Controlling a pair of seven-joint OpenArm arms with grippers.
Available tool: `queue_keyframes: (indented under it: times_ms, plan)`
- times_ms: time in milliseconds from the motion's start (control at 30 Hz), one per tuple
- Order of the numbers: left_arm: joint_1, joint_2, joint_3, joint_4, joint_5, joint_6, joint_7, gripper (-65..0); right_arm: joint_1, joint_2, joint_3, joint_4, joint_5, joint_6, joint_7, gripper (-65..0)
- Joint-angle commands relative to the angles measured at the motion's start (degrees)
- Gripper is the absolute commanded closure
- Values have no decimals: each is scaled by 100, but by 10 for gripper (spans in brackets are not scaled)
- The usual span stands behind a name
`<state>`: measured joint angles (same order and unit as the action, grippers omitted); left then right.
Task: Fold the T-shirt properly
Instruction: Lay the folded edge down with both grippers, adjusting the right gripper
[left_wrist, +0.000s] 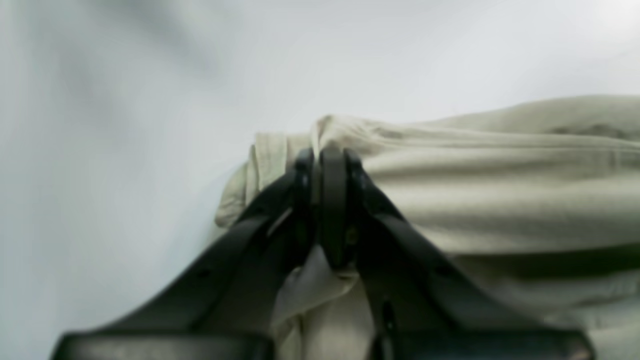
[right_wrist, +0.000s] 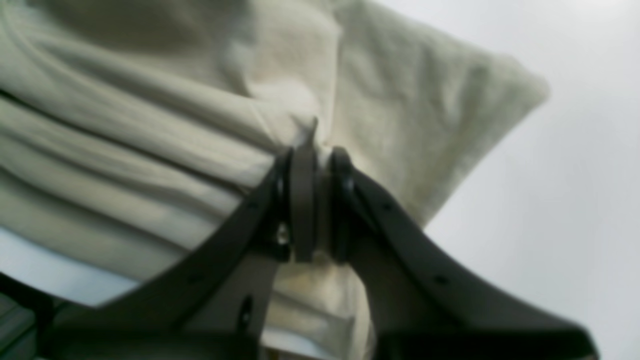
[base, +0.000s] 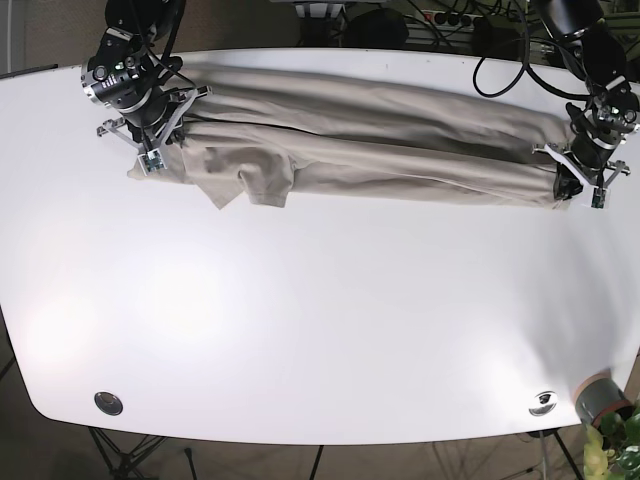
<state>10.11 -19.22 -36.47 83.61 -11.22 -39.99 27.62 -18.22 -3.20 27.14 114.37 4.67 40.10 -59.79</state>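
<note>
The beige T-shirt (base: 380, 140) lies stretched in a long band across the far part of the white table (base: 320, 320), with a sleeve (base: 245, 178) sticking out toward the front on the left. My left gripper (left_wrist: 325, 155) is shut on the shirt's edge (left_wrist: 450, 175) at the right end in the base view (base: 570, 185). My right gripper (right_wrist: 315, 155) is shut on a fold of the shirt (right_wrist: 150, 140) at the left end in the base view (base: 150, 150). Both wrist views are blurred.
Cables and dark equipment (base: 440, 20) sit behind the table's far edge. Two round metal fittings (base: 108, 403) (base: 543, 402) sit near the front edge. A plant in a pot (base: 605, 415) stands past the front right corner.
</note>
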Motion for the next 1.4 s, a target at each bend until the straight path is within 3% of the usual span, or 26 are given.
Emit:
queue_keyframes:
  times_ms: [0, 233, 300, 333, 433, 467, 567, 733, 867, 967, 1133, 1367]
  plan:
    - [5, -130, -138, 83, -69, 12, -102, 0, 6, 34, 25, 102, 30, -10, 93, -33]
    - [110, -166, -103, -67, -42, 3, -102, 0, -38, 34, 25, 93, 30, -10, 84, -41]
    - [110, -174, 20, -128, -34, 3, -32, 0, -38, 34, 25, 93, 30, -10, 84, -90]
    - [101, -218, 91, -128, -34, 3, 82, -40, -38, 34, 25, 93, 30, -10, 84, -130]
    - [75, -341, 231, -120, -42, 47, 496, -246, -38, 34, 25, 119, 232, -10, 84, -289]
    - [66, -341, 223, -120, -42, 47, 601, -329, -46, 34, 25, 128, 426, -10, 84, -341]
    - [-13, -341, 214, -49, -69, 56, 654, -463, -55, 78, 210, 128, 1120, -10, 67, -447]
    - [-48, -315, 205, 540, -78, 12, 654, -418, -38, 272, 544, 93, 2219, -10, 67, -472]
    - [-57, -148, 205, 856, -253, 3, 654, -393, 147, 456, 315, 40, 2439, -10, 67, -472]
    - [-66, -86, 240, 874, -324, 3, 654, -393, 376, 474, 95, -83, 2263, -10, 58, -472]
    - [-75, 107, 434, 628, -315, 3, 663, -392, 938, 474, -397, -434, 1401, -10, 58, -472]
    - [-39, 133, 434, 109, -306, 3, 645, -392, 1659, 474, -793, -1428, 751, -10, 58, -472]
